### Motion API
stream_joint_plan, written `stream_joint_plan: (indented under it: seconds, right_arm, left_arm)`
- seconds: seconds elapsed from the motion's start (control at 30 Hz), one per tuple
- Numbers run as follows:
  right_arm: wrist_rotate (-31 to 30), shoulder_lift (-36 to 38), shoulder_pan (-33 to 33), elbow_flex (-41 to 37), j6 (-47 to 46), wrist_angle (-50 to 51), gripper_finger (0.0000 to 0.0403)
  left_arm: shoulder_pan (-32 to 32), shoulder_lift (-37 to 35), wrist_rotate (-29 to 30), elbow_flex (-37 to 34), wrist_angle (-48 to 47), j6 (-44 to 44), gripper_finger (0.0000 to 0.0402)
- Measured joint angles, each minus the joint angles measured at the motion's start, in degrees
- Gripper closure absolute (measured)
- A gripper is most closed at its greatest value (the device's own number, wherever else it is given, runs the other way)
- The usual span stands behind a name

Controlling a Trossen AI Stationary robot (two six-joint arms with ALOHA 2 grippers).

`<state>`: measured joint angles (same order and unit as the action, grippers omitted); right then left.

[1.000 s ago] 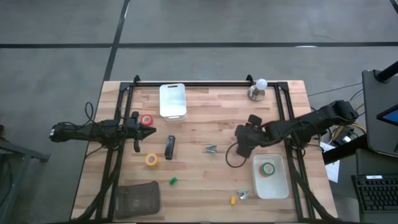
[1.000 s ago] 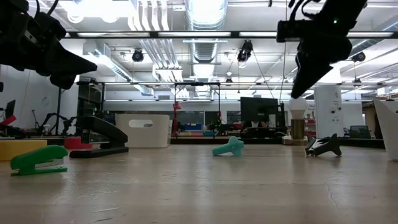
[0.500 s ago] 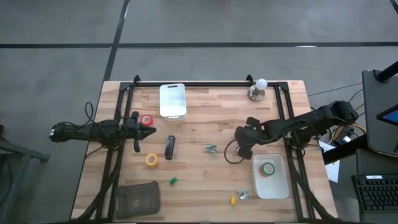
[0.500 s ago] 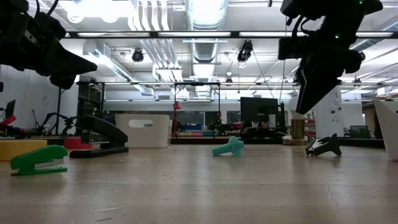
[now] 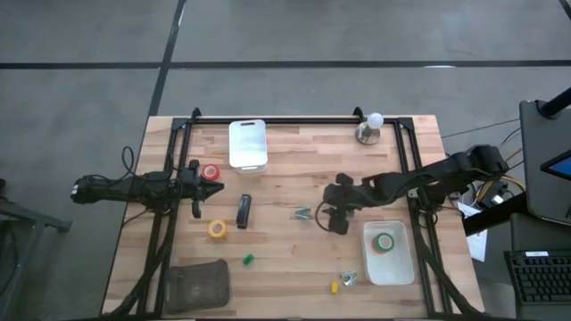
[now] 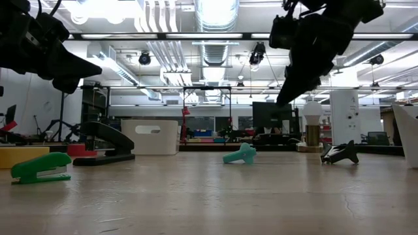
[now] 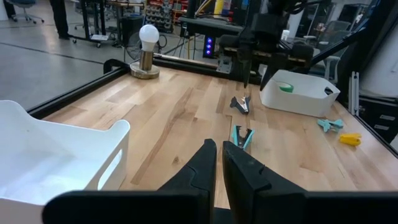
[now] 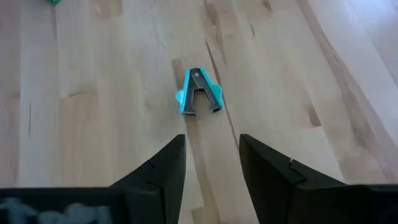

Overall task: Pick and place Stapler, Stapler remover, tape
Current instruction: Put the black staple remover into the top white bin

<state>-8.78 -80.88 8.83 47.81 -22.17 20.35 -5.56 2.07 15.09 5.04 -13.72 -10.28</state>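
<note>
The black stapler (image 5: 244, 211) lies on the table near the left middle, with a red tape roll (image 5: 211, 172) beyond it and a yellow tape roll (image 5: 218, 229) nearer. A green tape roll (image 5: 384, 242) lies in the right white bin (image 5: 399, 270). A teal staple remover (image 5: 303, 213) lies flat at the table's middle and shows just ahead of the fingers in the right wrist view (image 8: 199, 93). My right gripper (image 5: 326, 215) is open and empty, above the table just right of the remover. My left gripper (image 5: 198, 189) is shut and empty beside the red roll.
A second white bin (image 5: 248, 144) stands at the far edge, and a light bulb on a base (image 5: 368, 127) at the far right. A small green stapler (image 5: 249, 259), a dark mesh tray (image 5: 198, 283), a yellow piece (image 5: 335, 287) and another remover (image 5: 348, 279) lie near the front.
My right gripper has moved toward the table's left edge, from beside the right white bin to just right of the teal staple remover. It stays open. Nothing on the table has moved.
</note>
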Motion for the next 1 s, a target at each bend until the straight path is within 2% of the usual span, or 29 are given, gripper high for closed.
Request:
stream_joint_plan:
  seconds: [0.17,0.47,0.77,1.0]
  right_arm:
    - [0.5,-0.37,0.01,0.39,-0.07,2.01,0.0253]
    - [-0.15,0.04,-0.23,0.22,-0.3,17.32,0.0267]
    - [-0.13,-0.19,-0.72,-0.64,2.79,19.25,0.0284]
    - [-0.23,-0.2,-1.76,-3.13,4.78,16.92,0.0293]
  left_arm:
    - [0.0,0.02,-0.01,0.0,0.0,0.0,0.0369]
    - [0.0,0.0,-0.02,0.0,0.0,-0.02,0.0369]
    - [0.02,0.0,-0.01,0.0,0.0,0.0,0.0369]
    - [0.0,0.0,-0.02,0.0,0.0,0.0,0.0369]
